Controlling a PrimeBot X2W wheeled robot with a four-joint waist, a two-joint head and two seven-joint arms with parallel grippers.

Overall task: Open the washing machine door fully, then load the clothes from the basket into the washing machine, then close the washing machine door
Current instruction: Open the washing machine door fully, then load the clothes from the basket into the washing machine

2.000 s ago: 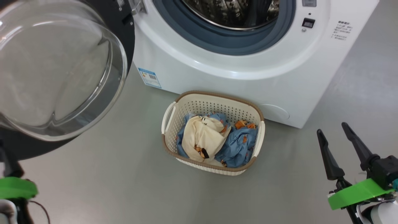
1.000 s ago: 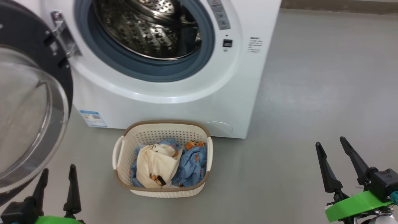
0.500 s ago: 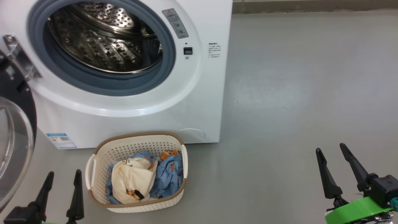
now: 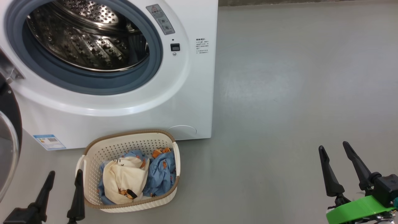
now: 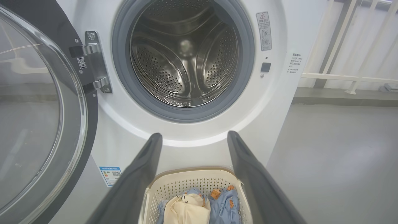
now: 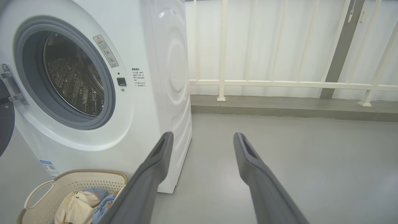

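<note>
The white washing machine (image 4: 192,93) fills the upper left, its steel drum exposed. Its black-rimmed glass door (image 4: 7,146) hangs swung open at the far left, and in the left wrist view the door (image 5: 37,124) stands wide on its hinge. On the floor before the machine sits the cream basket (image 4: 93,152) holding the clothes (image 4: 133,179), a cream garment on light blue ones. My left gripper (image 4: 63,175) is open just left of the basket, empty. Far to the right, my right gripper (image 4: 334,147) is open and empty over bare floor.
Grey floor (image 4: 295,93) stretches to the right of the machine. A white railing (image 6: 279,84) on a low kerb runs behind it. The basket (image 6: 77,183) sits close against the machine's front.
The head camera has swung right and up, so the machine, door and basket have slid left in the view. Both grippers stay open; the basket and clothes have not moved.
</note>
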